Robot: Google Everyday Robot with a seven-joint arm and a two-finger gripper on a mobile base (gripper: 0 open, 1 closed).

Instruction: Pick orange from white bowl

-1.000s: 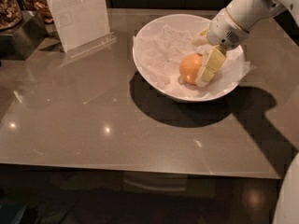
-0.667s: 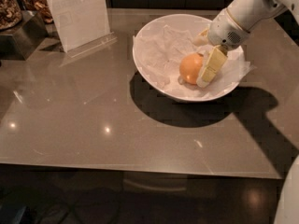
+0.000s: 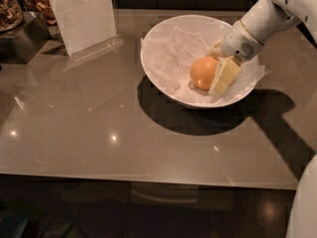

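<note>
Countertop (image 3: 99, 133), white bowl (image 3: 146, 71): orange (image 3: 203, 72) touching jaws inside.

There is one orange (image 3: 203, 72). It lies in one white bowl (image 3: 208, 103), the only bowl here, at about 1 o'clock on the one surface (image 3: 89, 128). Crumpled white paper (image 3: 173, 48) lines the bowl, and I cannot tell if it is one sheet or more. There is one robot arm (image 3: 262, 21) with one gripper (image 3: 218, 73), down in the bowl at the orange's 3 o'clock. One clear sign stand (image 3: 81, 14) is at 11 o'clock. I count two jars of nuts (image 3: 9, 9) at 10 o'clock.
</note>
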